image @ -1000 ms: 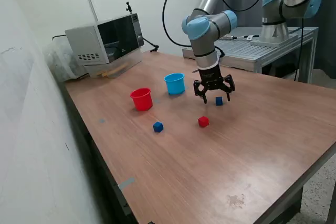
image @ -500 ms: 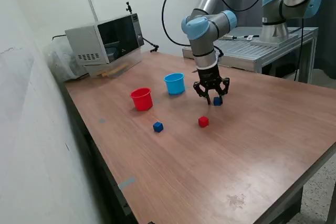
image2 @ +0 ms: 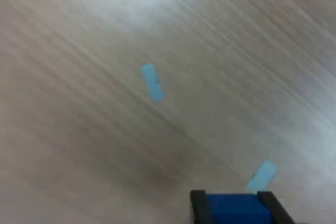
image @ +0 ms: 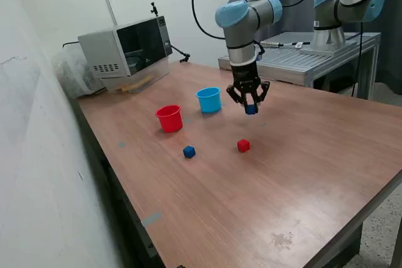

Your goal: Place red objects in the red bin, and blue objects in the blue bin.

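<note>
My gripper (image: 250, 108) is shut on a dark blue cube (image: 251, 110) and holds it above the table, to the exterior view's right of the light blue cup (image: 208, 100). In the wrist view the blue cube (image2: 237, 210) sits between the two black fingers (image2: 198, 209). The red cup (image: 169, 118) stands to the exterior view's left of the blue cup. A second dark blue cube (image: 189, 151) and one red cube (image: 243, 145) lie on the wooden table (image: 301, 174), nearer the camera. A second red cube is not in view.
A microwave (image: 125, 45) stands at the table's far corner, at the exterior view's left. A second robot arm (image: 348, 4) stands on a metal bench (image: 308, 58) behind the table. Bits of light blue tape (image2: 153, 82) lie on the tabletop.
The gripper closed on the dark blue cube on the table, lifted it and moved slightly toward the blue cup. The other cubes and cups have not moved.
</note>
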Controlling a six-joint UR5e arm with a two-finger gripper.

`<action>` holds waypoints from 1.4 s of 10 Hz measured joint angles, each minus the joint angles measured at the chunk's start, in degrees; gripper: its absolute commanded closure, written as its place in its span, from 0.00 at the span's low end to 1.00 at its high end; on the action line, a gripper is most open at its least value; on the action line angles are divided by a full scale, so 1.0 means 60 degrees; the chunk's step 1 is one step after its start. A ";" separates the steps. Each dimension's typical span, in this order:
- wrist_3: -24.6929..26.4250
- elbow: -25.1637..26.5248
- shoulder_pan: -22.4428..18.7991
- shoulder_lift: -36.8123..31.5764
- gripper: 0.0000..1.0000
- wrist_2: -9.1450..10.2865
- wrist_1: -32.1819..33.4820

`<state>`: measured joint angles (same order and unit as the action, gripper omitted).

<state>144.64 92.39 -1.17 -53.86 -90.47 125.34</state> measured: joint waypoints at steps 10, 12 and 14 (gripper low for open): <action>0.0526 -0.0084 0.3060 -0.1806 1.00 -0.0050 -0.1475; 0.0520 -0.0068 0.3204 -0.1616 1.00 -0.0025 -0.1467; 0.0503 -0.0052 0.3229 -0.1272 0.00 0.0013 -0.1403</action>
<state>147.66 92.07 18.21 -61.49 -90.39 116.92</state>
